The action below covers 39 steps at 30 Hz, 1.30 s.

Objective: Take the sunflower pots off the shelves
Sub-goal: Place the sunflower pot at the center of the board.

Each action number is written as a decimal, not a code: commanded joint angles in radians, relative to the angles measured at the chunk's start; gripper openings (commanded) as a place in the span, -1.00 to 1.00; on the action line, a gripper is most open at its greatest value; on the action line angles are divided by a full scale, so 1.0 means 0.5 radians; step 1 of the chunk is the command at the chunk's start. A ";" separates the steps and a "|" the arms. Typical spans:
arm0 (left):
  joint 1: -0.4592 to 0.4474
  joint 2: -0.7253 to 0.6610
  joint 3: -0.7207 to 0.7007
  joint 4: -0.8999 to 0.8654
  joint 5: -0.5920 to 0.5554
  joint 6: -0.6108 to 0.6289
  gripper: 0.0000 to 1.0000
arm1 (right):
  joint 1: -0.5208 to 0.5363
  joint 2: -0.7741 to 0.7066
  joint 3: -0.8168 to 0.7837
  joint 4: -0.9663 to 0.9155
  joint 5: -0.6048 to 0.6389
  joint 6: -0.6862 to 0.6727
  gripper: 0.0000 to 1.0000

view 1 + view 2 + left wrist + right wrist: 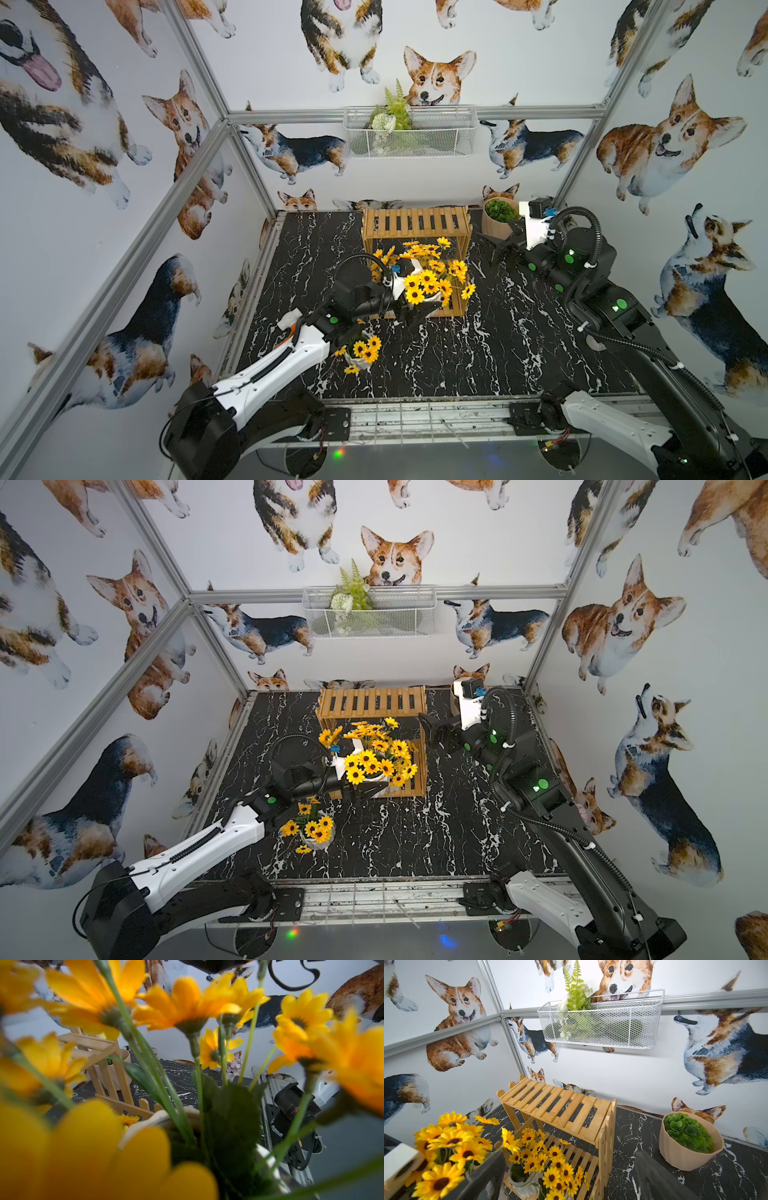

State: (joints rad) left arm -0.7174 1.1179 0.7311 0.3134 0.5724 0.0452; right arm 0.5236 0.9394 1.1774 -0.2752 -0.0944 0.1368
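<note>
The light-wood shelves [415, 222] [556, 1105] stand at the back middle, and their top board is bare. My left gripper [424, 309] [374, 789] is shut on a sunflower pot [432, 296] at the front edge of the lower board. In the left wrist view its blooms [187, 1007] and white rim [145, 1121] hide the fingers. Another white ribbed sunflower pot [523, 1180] sits on the lower board behind it. A third sunflower pot [360, 351] [316, 831] stands on the table under the left arm. My right gripper [492, 249] [571, 1184] hangs open and empty to the right of the shelves.
A beige pot with a green plant [496, 216] [687, 1140] stands at the back right, close behind the right gripper. A white wire basket with fern [411, 133] hangs on the back wall. The floor is black marble [478, 353], with metal frame posts at the corners.
</note>
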 commanded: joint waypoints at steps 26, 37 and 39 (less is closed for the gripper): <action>-0.452 0.882 0.030 1.192 -0.172 -0.020 -1.00 | 0.002 -0.011 -0.011 0.168 -0.104 0.064 0.99; -0.576 1.223 0.194 1.308 -0.275 0.047 -1.00 | 0.002 -0.029 -0.025 0.158 -0.098 0.050 0.99; -0.604 1.292 0.223 1.312 -0.289 0.066 -1.00 | 0.002 -0.035 -0.032 0.158 -0.094 0.049 0.99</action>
State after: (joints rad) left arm -1.0027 1.7306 0.8188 0.8658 0.4530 0.0383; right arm 0.5236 0.9283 1.1645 -0.2272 -0.1421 0.1616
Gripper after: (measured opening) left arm 0.933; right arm 0.996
